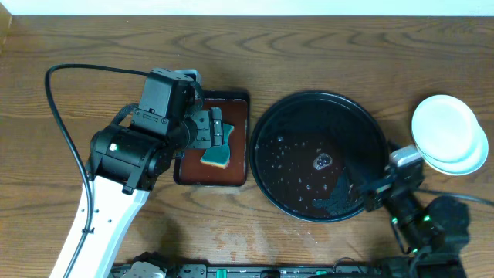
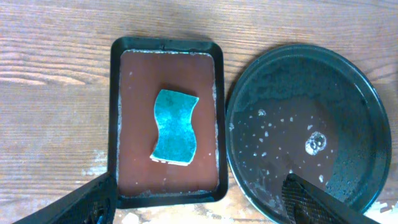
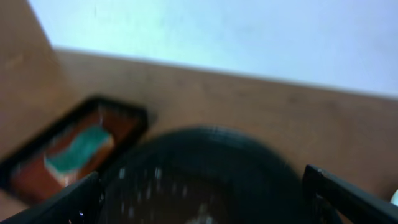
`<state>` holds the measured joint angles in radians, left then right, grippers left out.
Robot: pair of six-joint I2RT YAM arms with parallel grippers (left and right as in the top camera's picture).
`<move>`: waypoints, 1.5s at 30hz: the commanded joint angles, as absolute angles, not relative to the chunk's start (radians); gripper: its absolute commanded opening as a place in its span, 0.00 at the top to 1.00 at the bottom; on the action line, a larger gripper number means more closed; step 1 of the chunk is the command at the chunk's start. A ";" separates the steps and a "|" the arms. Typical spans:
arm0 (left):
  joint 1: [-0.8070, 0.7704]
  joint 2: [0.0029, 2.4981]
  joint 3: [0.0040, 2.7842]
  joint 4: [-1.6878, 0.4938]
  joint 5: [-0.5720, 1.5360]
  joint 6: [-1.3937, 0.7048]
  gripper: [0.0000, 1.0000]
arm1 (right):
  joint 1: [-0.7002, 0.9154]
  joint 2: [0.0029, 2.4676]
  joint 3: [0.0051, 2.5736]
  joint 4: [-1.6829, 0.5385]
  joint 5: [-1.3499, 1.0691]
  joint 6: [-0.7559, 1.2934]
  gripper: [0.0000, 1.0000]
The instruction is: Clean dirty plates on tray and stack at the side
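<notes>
The plates (image 1: 446, 130) lie stacked on the table right of the tray, a clean white one on top and the rim of another (image 1: 472, 161) showing beneath; I cannot tell how many are in the stack. The black tray (image 1: 309, 123) holds no plate, only water drops and foam, and it also shows in the left wrist view (image 2: 292, 93) and blurred in the right wrist view (image 3: 205, 146). My left gripper (image 1: 214, 130) (image 2: 199, 190) is open and empty above the brown tray. My right gripper (image 1: 377, 188) (image 3: 202, 183) is open and empty at the black tray's lower right rim.
A small rectangular dark-brown tray (image 1: 235, 104) (image 2: 137, 81) sits left of the black tray, with a teal sponge (image 1: 218, 154) (image 2: 175, 126) lying in it. Wet specks mark the wood below it. A black cable (image 1: 58, 116) loops at the left.
</notes>
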<state>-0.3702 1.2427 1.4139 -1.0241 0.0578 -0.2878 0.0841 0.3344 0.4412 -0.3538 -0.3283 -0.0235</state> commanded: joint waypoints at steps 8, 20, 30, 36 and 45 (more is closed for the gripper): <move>-0.369 1.242 1.416 -1.028 0.060 -0.289 0.15 | 0.122 -0.001 0.092 -0.216 -0.225 -0.068 0.01; -0.369 1.242 1.416 -1.028 0.060 -0.289 0.15 | 0.124 0.006 0.006 -0.052 -0.226 -0.065 0.01; -0.369 1.242 1.416 -1.028 0.060 -0.289 0.15 | 0.124 0.007 0.006 -0.052 -0.226 -0.065 0.01; -0.369 1.242 1.416 -1.028 0.060 -0.289 0.15 | 0.124 0.007 0.006 -0.052 -0.226 -0.065 0.01; -0.369 1.219 1.402 -1.047 -0.022 -0.263 0.15 | 0.124 0.007 0.006 -0.052 -0.226 -0.065 0.01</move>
<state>-0.3702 1.2423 1.4139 -1.0634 0.0448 -0.2852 0.1165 0.0166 0.0097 -0.0525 -0.2340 -0.0563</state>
